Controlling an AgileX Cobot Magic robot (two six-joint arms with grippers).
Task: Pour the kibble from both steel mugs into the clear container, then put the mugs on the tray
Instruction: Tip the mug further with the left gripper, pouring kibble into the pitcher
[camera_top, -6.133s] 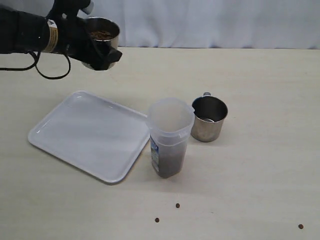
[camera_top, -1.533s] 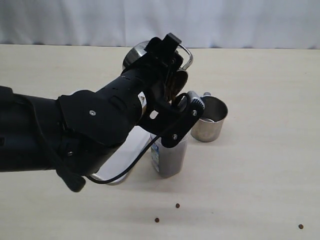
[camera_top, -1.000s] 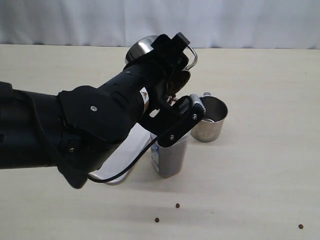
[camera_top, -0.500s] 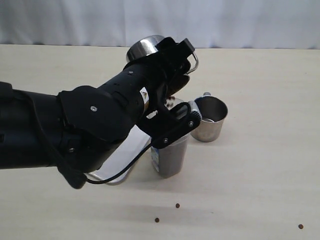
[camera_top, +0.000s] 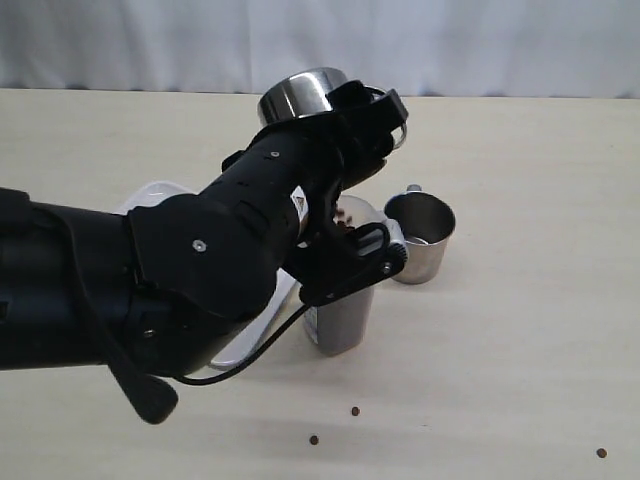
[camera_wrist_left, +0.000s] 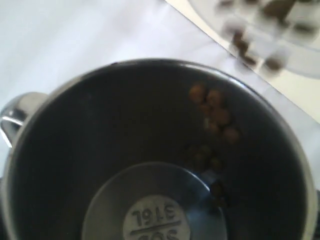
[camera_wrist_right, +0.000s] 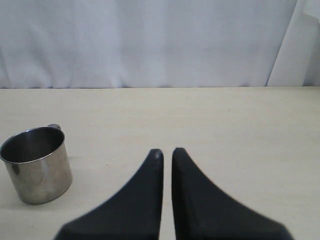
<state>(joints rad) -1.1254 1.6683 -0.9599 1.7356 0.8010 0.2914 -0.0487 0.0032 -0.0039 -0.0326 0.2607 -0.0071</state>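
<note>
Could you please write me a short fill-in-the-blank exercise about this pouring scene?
The left gripper tips a mug, pouring kibble into the ____.
The other mug stands ____ on the table.
In the exterior view, ____ stray kibble pieces lie on the table.
The right gripper holds ____.
Answers: container; upright; three; nothing.

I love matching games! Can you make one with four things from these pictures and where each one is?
1 raised mug
2 other mug
3 tub
4 loose pellets

A scattered on the table
B standing beside the tub
C tipped over in the air
D right under the tipped mug

Pairs: 1-C, 2-B, 3-D, 4-A
</note>
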